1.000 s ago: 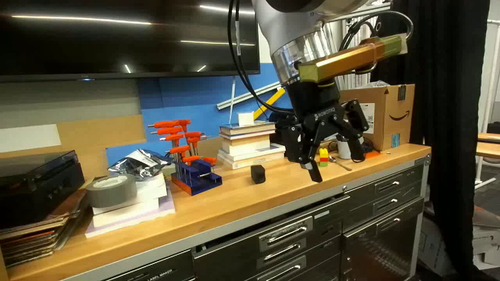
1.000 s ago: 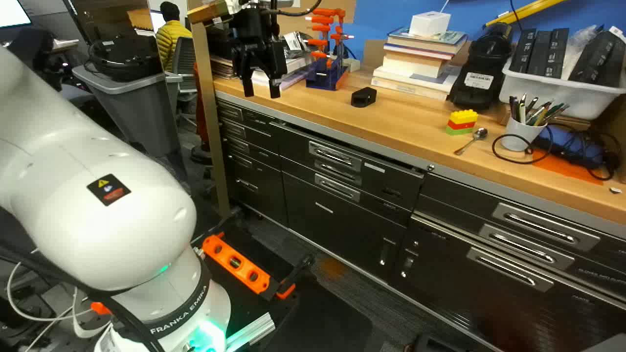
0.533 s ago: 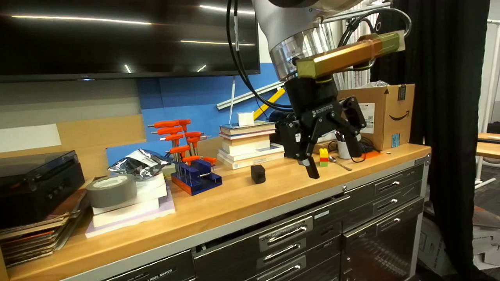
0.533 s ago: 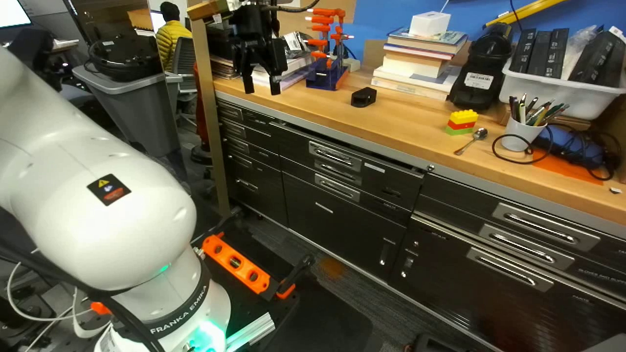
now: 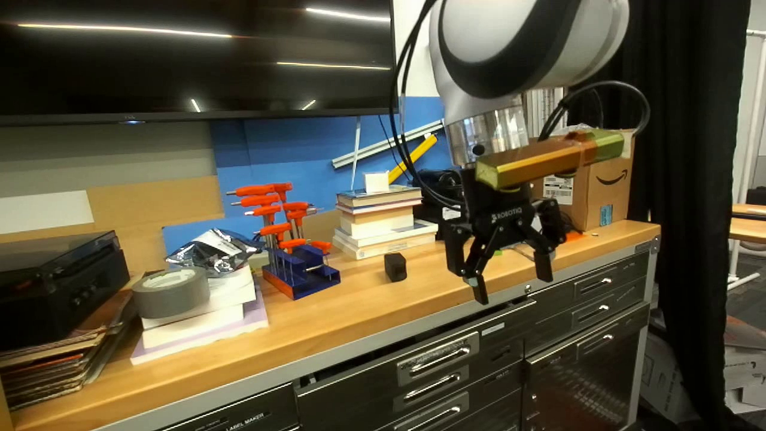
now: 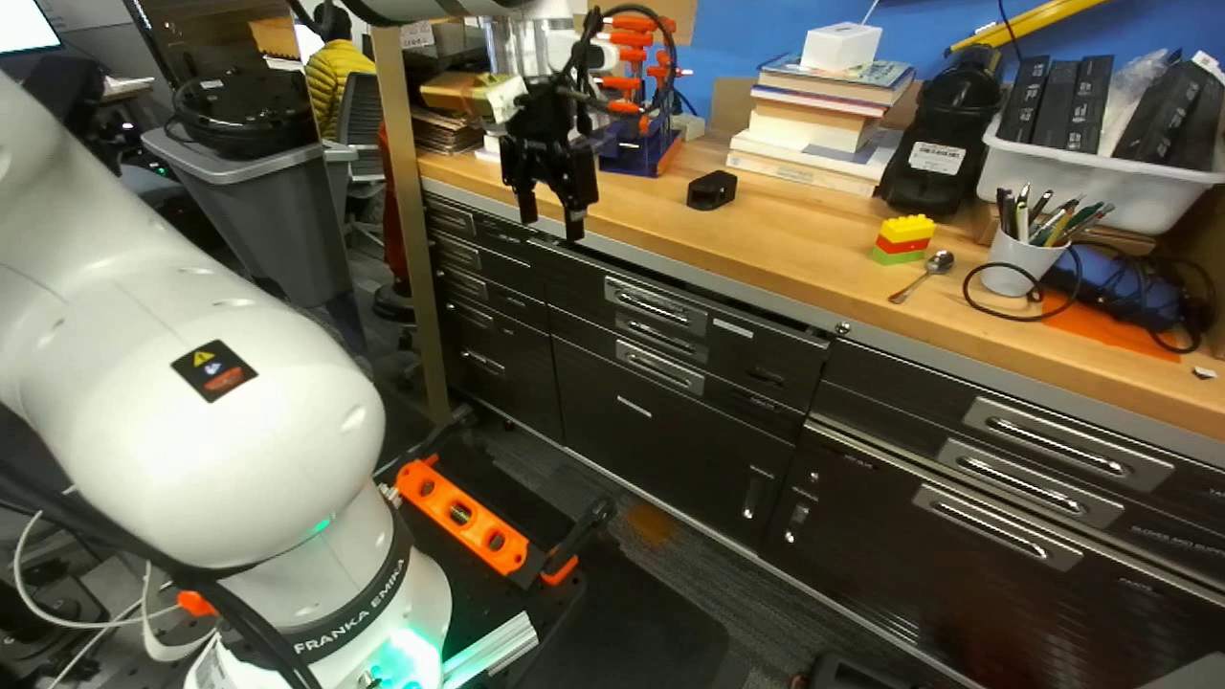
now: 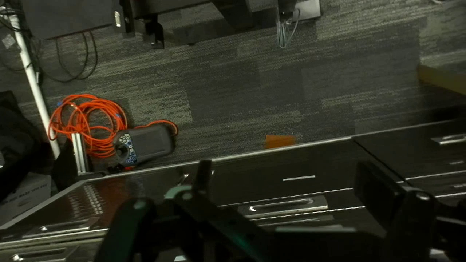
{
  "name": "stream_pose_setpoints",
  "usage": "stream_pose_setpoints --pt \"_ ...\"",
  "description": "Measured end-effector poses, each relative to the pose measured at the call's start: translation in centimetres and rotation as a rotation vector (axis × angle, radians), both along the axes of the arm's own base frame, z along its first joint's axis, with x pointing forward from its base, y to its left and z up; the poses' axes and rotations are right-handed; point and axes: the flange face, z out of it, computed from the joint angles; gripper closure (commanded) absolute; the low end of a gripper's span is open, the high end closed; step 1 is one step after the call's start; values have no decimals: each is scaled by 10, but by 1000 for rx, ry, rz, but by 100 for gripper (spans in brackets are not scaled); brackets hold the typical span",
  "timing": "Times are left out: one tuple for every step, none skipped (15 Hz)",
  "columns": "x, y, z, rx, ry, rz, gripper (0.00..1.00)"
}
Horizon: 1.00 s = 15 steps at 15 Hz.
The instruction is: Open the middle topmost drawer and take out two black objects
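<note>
The middle topmost drawer (image 5: 386,376) stands slightly pulled out, a narrow dark gap running along its top beneath the wooden benchtop (image 6: 794,230); its silver handle (image 5: 440,361) shows in both exterior views, though the gap seems too dark to tell what lies inside. A chunky black object (image 5: 395,267) sits on the benchtop behind the front edge, near a blue tool rack (image 5: 302,278) with orange handles. The gripper (image 5: 512,286) hangs pointing downward, its fingers (image 7: 202,180) spread well apart.

The wrist view shows drawer fronts (image 7: 255,183) between the fingers, and it alone shows the coil of orange cable (image 7: 86,127) on the carpeted floor (image 7: 236,80); a dark grey device (image 7: 149,143) lies beside the coil. In an exterior view a stack of toy bricks (image 6: 902,239) stands whole, near a spoon (image 6: 926,275), a pen cup (image 6: 1019,263) and a white bin (image 6: 1091,177). In an exterior view a roll of tape (image 5: 172,293) rests on a low white stack (image 5: 197,326), and a cardboard box (image 5: 610,191) stands at the far end.

A book stack (image 6: 813,120) stands by the blue wall panels (image 5: 275,143). A large screen (image 5: 197,66) hangs above, a black curtain (image 5: 688,179) drops past the bench's end, and a person (image 6: 340,88) in a yellow jacket is in the background.

In both exterior views the fingertips overlap the benchtop's front edge. Wood shows between the black object and the toy bricks, and floor between the drawer fronts and the arm's base (image 6: 335,622).
</note>
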Motion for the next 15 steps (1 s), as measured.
stream_pose_setpoints --pt "3 -9 -12 21 -18 -32 0" --pt "7 -19 -23 41 -30 -66 0" --pt "12 -29 -35 60 -40 -104 0" --pt "18 -40 -45 79 -50 -149 0" --pt "25 -50 -55 99 -60 -197 0" --pt "33 -60 -64 115 -76 -246 0" --pt "40 -69 -72 128 -92 -295 0" --pt "49 -77 -80 142 -107 -345 0" --pt "57 -83 -87 157 -123 -393 0" --pt "67 -89 -94 176 -140 -442 0" --pt "76 -93 -100 196 -158 -487 0" --pt "85 -97 -106 219 -176 -533 0" --pt "93 -100 -113 243 -194 -582 0" --pt "100 -102 -119 266 -212 -630 0" --pt "107 -104 -125 288 -232 -679 0"
